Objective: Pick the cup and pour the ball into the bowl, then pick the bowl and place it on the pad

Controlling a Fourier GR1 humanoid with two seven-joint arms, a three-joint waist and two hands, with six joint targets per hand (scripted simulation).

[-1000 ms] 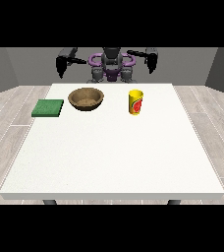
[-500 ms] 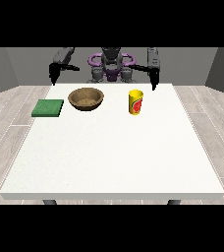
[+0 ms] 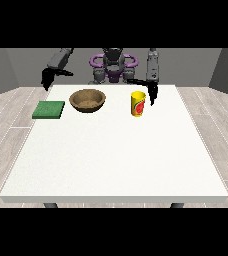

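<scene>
I have the hand at the view's right [image 3: 152, 93] hanging just beside the yellow cylindrical cup with a red mark on its side [image 3: 138, 103], on the cup's right and slightly farther back. It has hold of nothing, and I cannot tell how its fingers lie. I judge it is placed there to close on the cup first, since the pour comes before anything else. The cup stands upright on the large white bench [image 3: 116, 150], toward the far edge; the ball is not visible from here.

The round brown bowl with a wood-like look [image 3: 87, 100] sits left of the cup, apart from it, mouth up and shallow, near enough for a short tilt. Further left lies the flat green square pad [image 3: 49, 109], just beside the bowl, matte and thin.

The hand at the view's left [image 3: 48, 79] hangs off the bench's far left corner, holding nothing; whether it is open or closed I cannot make out.
</scene>
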